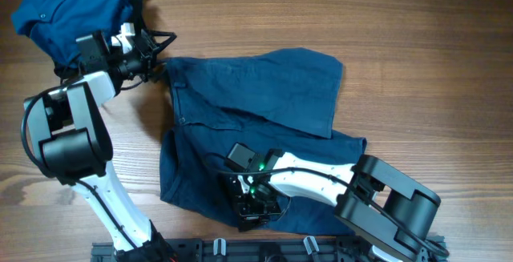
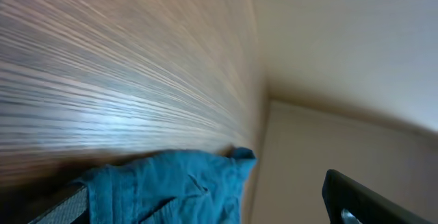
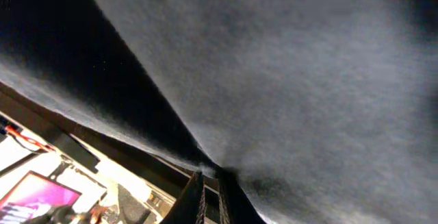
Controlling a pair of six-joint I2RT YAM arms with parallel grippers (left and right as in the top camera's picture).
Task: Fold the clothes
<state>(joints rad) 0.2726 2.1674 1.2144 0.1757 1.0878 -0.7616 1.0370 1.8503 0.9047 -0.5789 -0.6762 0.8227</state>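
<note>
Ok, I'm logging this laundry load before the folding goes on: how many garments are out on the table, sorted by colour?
dark navy shorts: 1
brighter blue shirt: 1
black garment: 1
Total: 3

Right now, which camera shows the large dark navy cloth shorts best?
The overhead view: the navy shorts lie spread on the wooden table, partly hidden by an arm. The right wrist shows a close-up fold; the left wrist a blue cloth edge, perhaps not theirs.
</note>
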